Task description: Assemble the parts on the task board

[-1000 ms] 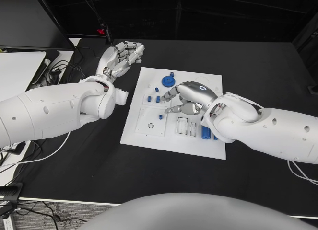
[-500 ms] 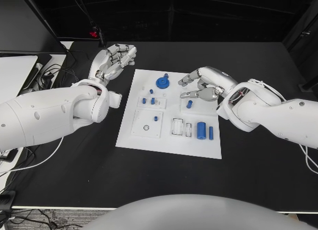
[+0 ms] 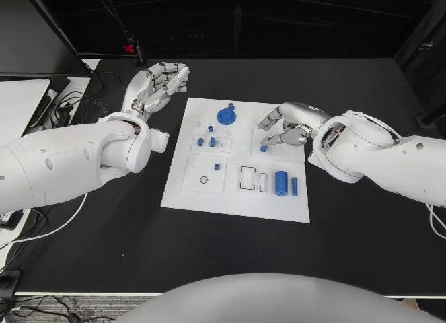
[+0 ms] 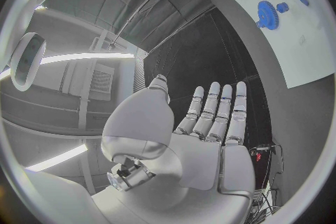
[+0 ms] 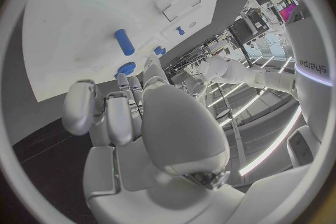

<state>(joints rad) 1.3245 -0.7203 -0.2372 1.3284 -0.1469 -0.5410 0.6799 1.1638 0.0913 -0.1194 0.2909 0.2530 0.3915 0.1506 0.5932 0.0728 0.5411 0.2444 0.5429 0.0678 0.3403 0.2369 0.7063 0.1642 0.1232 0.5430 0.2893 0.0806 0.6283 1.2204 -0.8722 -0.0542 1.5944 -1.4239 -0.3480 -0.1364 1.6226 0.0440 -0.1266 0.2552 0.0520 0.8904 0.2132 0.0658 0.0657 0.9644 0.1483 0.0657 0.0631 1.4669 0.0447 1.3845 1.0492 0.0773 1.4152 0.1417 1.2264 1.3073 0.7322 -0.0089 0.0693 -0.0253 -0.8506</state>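
Note:
The white task board (image 3: 233,195) lies mid-table. On it sit a blue gear (image 3: 227,118), small blue pegs (image 3: 207,142), and two blue cylinders (image 3: 286,184) lying beside empty slots. A short blue peg (image 3: 264,147) stands near the board's right side. My right hand (image 3: 286,125) hovers over that far right part, fingers bent and apart, thumb tip close beside the peg, nothing held. The right wrist view shows the peg (image 5: 125,42) clear of the fingertips (image 5: 122,83) on the board (image 5: 70,22). My left hand (image 3: 157,84) is flat and open above the black table, off the board's far left corner.
A white desk surface (image 3: 14,94) and cables (image 3: 72,101) lie beyond the table's left edge. In the left wrist view my left hand (image 4: 210,123) has straight fingers, and the board (image 4: 308,28) with the gear (image 4: 266,11) lies beyond them.
My right hand has drawn back from the board's middle to its far right part. The short blue peg now stands free beside the thumb. The left hand has stayed put.

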